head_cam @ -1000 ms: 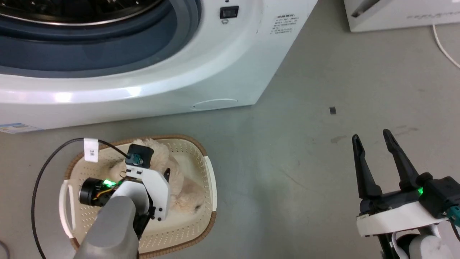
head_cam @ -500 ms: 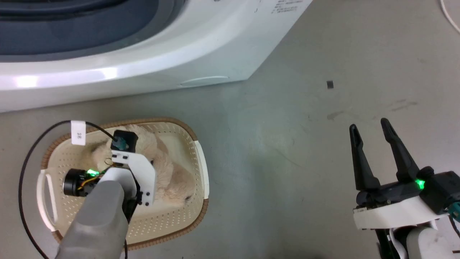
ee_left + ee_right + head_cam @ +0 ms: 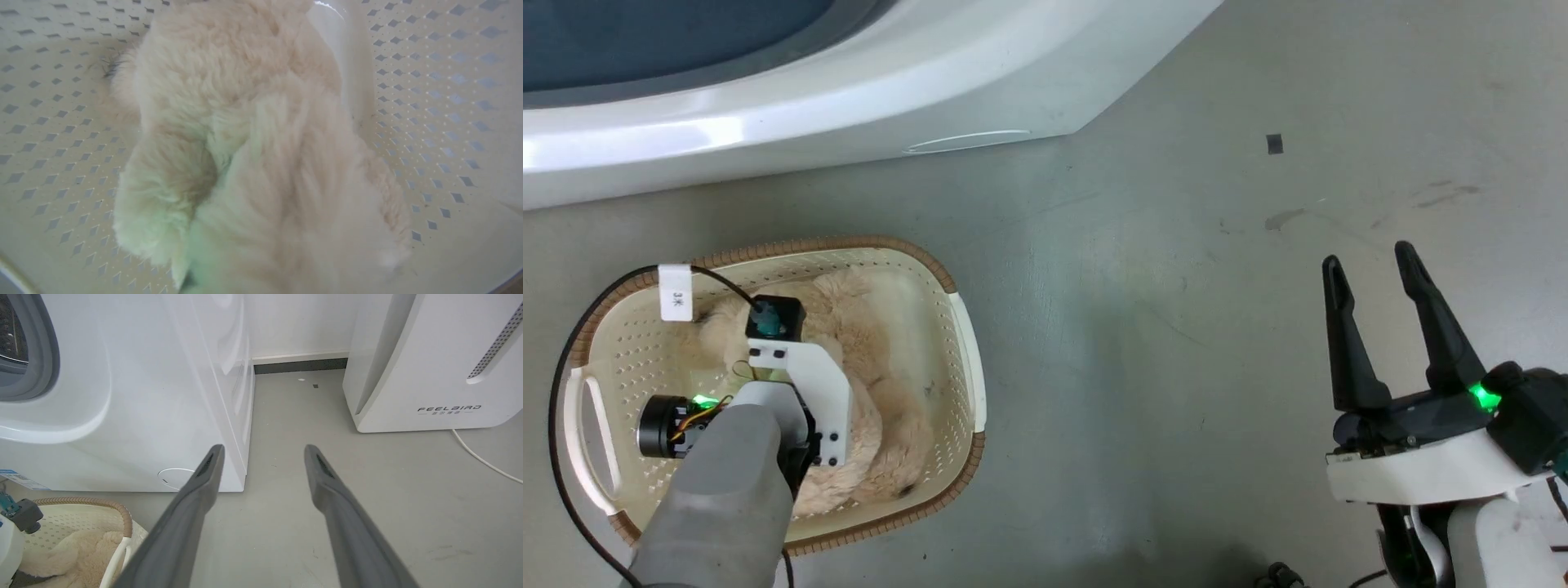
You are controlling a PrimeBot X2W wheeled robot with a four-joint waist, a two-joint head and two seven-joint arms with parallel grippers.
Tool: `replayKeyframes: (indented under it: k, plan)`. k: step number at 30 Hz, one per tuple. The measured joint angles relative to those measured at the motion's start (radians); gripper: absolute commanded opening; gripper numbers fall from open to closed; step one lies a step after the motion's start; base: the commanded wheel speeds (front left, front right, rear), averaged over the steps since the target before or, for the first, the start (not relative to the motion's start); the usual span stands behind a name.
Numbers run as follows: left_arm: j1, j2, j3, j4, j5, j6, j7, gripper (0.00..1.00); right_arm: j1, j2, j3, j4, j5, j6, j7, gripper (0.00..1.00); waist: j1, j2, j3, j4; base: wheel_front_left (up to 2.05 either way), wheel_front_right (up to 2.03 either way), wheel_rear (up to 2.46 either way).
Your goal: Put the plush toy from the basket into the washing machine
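- Grey floor point(image 3: 1143, 343) as work surface; white wall point(image 3: 294, 322) far ahead of the right gripper point(image 3: 1368, 255), seen along its fingers.
- Washing machine point(image 3: 866, 90) ahead of both grippers; porthole point(image 3: 28, 347) ahead and to the left of the right gripper in its wrist view. White FEELBIRD appliance point(image 3: 429, 359) ahead and to its right: not the target.
- Basket point(image 3: 849, 244) on the floor directly beneath the left gripper point(image 3: 796, 392), near the washing machine front.
- Plush toy point(image 3: 890, 408) lying inside the basket, directly under the left gripper, fur very close in the left wrist view.
- Left gripper: fingers hidden by wrist and fur; nearly shut and still closing, cannot tell whether clamped on the plush toy.
- Right gripper: released, fingers point(image 3: 1349, 351) spread, holding nothing, over bare floor well apart from the basket.
- Step in hand, by judgement: taking hold of the plush toy.
- Sink fingers deep into the body, not into a limb or loose fur; expect a shallow pinch on shaggy pile to slip.
- Clamp fully before lifting; allow for soft stuffing to compress.
- Lift straight up until floppy limbs clear the basket, to avoid dragging it along.
- Keep the right gripper parked aside, off the path toward the porthole.
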Motion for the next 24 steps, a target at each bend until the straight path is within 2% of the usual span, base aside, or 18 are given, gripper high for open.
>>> replayKeyframes:
  k: [9, 24]
  plan:
    - [-0.021, -0.012, -0.013, 0.075, -0.039, -0.019, -0.074, 0.00, -0.010, 0.000, -0.002, 0.018, 0.012, 0.000, -0.015, 1.00, 0.0000, 0.0000, -0.041, 0.008, 0.00, 0.00, 0.00]
    - [0.108, -0.061, -0.029, 0.060, -0.071, -0.066, -0.345, 0.00, 0.059, 0.000, -0.024, 0.064, 0.008, 0.000, -0.015, 1.00, -0.0002, 0.0000, -0.292, 0.052, 0.00, 0.00, 0.00]
